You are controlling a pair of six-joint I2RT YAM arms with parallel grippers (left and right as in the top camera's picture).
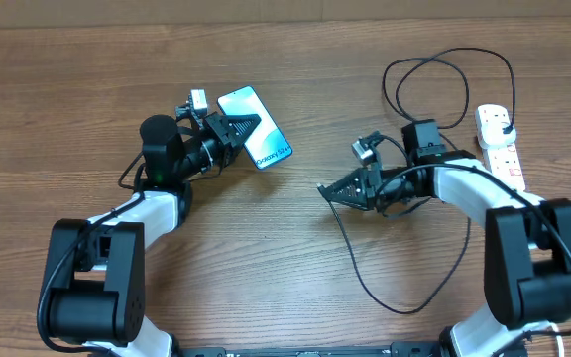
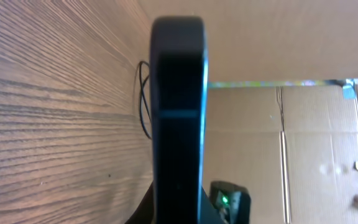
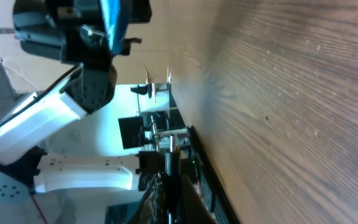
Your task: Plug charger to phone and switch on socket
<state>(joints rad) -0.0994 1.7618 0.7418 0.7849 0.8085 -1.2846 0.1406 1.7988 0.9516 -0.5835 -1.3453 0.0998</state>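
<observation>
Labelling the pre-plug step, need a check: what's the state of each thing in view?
phone: screen lit, gripped, nothing plugged into it.
charger: plug end seated in the socket, other end at the right tool, not in the phone.
socket: charger plugged in, switch position unreadable.
left tool: shut on the phone.
right tool: shut on the charger.

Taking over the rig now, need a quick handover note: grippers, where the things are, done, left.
Grippers: the left gripper is shut on the phone, screen lit. The right gripper is shut, apparently on the connector end of the charger.
Where: the cable loops over the table to the socket at the right edge.
Done: phone and connector are in hand; the black plug looks seated in the socket.
Left: put the connector into the phone (they are apart), then switch the socket on; the switch state is unreadable.
</observation>
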